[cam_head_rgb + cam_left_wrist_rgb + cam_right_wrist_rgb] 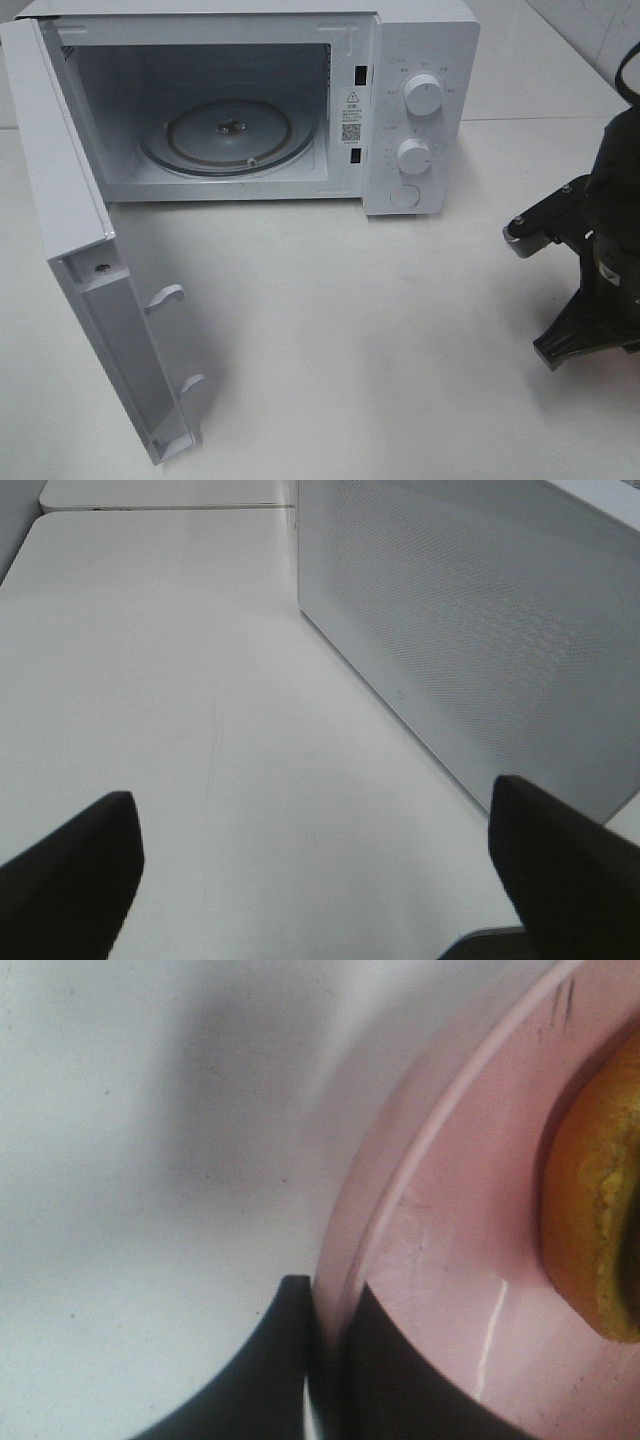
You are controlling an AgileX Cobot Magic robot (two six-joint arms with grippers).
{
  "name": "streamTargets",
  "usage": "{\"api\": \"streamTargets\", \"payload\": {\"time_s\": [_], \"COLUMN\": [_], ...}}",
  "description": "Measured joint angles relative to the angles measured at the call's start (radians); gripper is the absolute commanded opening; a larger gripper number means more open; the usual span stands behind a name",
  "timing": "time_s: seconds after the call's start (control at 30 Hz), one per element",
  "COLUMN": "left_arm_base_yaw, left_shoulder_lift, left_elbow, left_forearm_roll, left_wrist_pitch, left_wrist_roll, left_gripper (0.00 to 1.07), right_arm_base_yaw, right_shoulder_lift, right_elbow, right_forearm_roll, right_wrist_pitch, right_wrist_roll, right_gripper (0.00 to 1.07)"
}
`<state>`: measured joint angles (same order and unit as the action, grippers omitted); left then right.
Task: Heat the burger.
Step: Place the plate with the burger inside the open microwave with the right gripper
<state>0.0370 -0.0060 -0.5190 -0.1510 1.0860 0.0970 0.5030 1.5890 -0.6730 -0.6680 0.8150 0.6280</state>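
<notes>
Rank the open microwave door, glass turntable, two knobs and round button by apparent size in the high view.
1. open door, though it is nearest the camera, which inflates it.
2. glass turntable.
3. upper knob and lower knob: nearly alike, not ranked.
4. round button, slightly smaller.

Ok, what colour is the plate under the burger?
Pink. The plate shows best in the right wrist view, with the burger on it.

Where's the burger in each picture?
Exterior high: not in it.
Left wrist: not in it.
Right wrist: the burger lies on the pink plate, whose rim the fingers pinch.
Shared landmark: the white table, seen in all three.
</notes>
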Motion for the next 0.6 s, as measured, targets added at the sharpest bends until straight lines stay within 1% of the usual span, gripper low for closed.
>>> {"api": "streamTargets", "payload": {"time_s": [0.03, 0.07, 0.1, 0.17, 0.2, 0.23, 0.27, 0.3, 0.37, 0.4, 0.43, 0.47, 0.5, 0.53, 0.6], "left_arm_base_yaw": [0.0, 0.0, 0.0, 0.0, 0.0, 0.0, 0.0, 0.0, 0.0, 0.0, 0.0, 0.0, 0.0, 0.0, 0.0], "left_shoulder_lift": [0.0, 0.0, 0.0, 0.0, 0.0, 0.0, 0.0, 0.0, 0.0, 0.0, 0.0, 0.0, 0.0, 0.0, 0.0], "left_elbow": [0.0, 0.0, 0.0, 0.0, 0.0, 0.0, 0.0, 0.0, 0.0, 0.0, 0.0, 0.0, 0.0, 0.0, 0.0], "left_forearm_roll": [0.0, 0.0, 0.0, 0.0, 0.0, 0.0, 0.0, 0.0, 0.0, 0.0, 0.0, 0.0, 0.0, 0.0, 0.0], "left_wrist_pitch": [0.0, 0.0, 0.0, 0.0, 0.0, 0.0, 0.0, 0.0, 0.0, 0.0, 0.0, 0.0, 0.0, 0.0, 0.0], "left_wrist_roll": [0.0, 0.0, 0.0, 0.0, 0.0, 0.0, 0.0, 0.0, 0.0, 0.0, 0.0, 0.0, 0.0, 0.0, 0.0], "left_gripper": [0.89, 0.89, 0.89, 0.89, 0.89, 0.89, 0.89, 0.89, 0.89, 0.89, 0.89, 0.89, 0.89, 0.89, 0.89], "right_arm_base_yaw": [0.016, 0.016, 0.038, 0.048, 0.071, 0.071, 0.1, 0.1, 0.149, 0.149, 0.189, 0.207, 0.207, 0.249, 0.266], "right_shoulder_lift": [-0.02, -0.02, -0.042, -0.051, -0.07, -0.07, -0.088, -0.088, -0.112, -0.112, -0.132, -0.139, -0.139, -0.159, -0.166], "right_elbow": [0.021, 0.021, 0.035, 0.041, 0.051, 0.051, 0.063, 0.063, 0.074, 0.074, 0.08, 0.081, 0.081, 0.081, 0.081], "right_forearm_roll": [0.002, 0.002, 0.003, 0.004, 0.002, 0.002, 0.002, 0.002, 0.003, 0.003, 0.006, 0.007, 0.007, 0.007, 0.007], "right_wrist_pitch": [0.002, 0.002, 0.009, 0.018, 0.029, 0.029, 0.039, 0.039, 0.053, 0.053, 0.067, 0.077, 0.077, 0.087, 0.094], "right_wrist_roll": [0.003, 0.003, 0.005, 0.006, 0.007, 0.007, 0.009, 0.009, 0.028, 0.028, 0.035, 0.035, 0.035, 0.039, 0.041], "right_gripper": [0.0, 0.0, 0.0, 0.0, 0.0, 0.0, 0.0, 0.0, 0.0, 0.0, 0.0, 0.0, 0.0, 0.0, 0.0]}}
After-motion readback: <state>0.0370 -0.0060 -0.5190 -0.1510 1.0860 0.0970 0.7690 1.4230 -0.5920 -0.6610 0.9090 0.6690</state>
